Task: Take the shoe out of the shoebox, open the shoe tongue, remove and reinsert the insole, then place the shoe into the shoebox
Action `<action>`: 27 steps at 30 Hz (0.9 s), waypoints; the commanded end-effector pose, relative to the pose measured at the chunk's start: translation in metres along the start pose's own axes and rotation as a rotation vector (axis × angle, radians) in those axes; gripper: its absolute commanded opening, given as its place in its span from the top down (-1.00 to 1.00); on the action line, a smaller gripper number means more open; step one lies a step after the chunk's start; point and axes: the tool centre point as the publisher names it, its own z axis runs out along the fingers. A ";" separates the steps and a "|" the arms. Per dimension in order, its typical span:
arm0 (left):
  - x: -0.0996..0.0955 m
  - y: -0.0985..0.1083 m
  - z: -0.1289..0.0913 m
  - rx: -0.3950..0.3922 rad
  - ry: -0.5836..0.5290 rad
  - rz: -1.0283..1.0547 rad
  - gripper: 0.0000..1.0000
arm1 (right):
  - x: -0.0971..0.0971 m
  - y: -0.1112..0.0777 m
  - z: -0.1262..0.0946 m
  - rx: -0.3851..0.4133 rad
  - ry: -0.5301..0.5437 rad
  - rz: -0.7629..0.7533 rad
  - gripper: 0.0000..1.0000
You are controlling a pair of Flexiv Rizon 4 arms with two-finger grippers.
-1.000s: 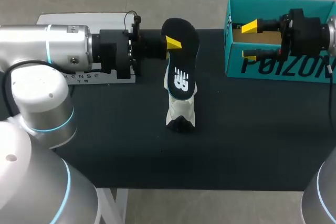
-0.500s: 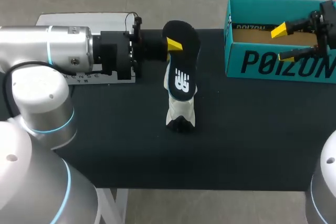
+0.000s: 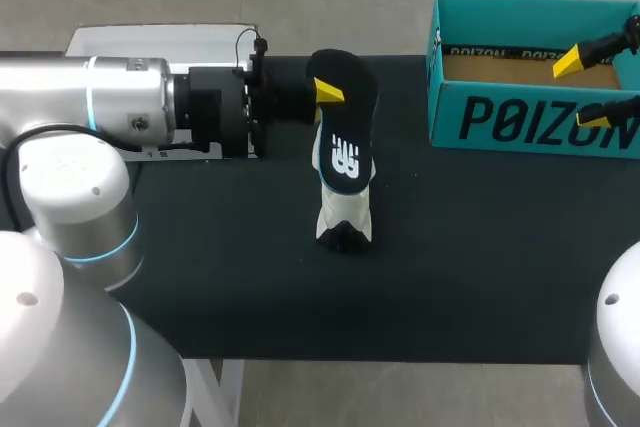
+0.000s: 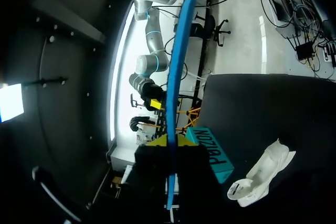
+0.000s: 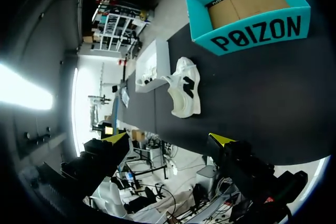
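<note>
As the right claw (image 3: 585,90), its fingers apart, has been drawn back from over the shoebox (image 3: 530,122) to its right end, the insole (image 3: 345,127) is kept clamped in the left claw (image 3: 333,93) well left of the shoebox. The white sneaker (image 3: 345,215) is left on the desk (image 3: 480,247) there. Reinsertion is judged next.

The insole (image 3: 343,132) is sitting between the fingers of the left gripper (image 3: 322,93) (edge-on to them), and the shoe (image 3: 345,211) is lying on the table (image 3: 250,267) below, off to one side of them. The shoebox (image 3: 520,125) is standing on the table out ahead of the fingers of the right gripper (image 3: 586,91).
</note>
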 end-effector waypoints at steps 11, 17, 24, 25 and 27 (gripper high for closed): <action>0.070 -0.004 0.004 0.044 0.098 -0.416 1.00 | 0.001 -0.010 0.000 -0.029 -0.002 0.001 -1.00; 0.071 -0.014 0.006 0.061 0.130 -0.411 1.00 | 0.001 -0.010 0.000 -0.029 -0.002 0.001 -1.00; 0.071 -0.014 0.006 0.061 0.130 -0.411 1.00 | 0.001 -0.010 0.000 -0.029 -0.002 0.001 -1.00; 0.071 -0.014 0.006 0.061 0.130 -0.411 1.00 | 0.001 -0.010 0.000 -0.029 -0.002 0.001 -1.00; 0.087 -0.003 0.006 0.096 0.127 -0.466 1.00 | 0.001 -0.010 0.000 -0.029 -0.002 0.001 -1.00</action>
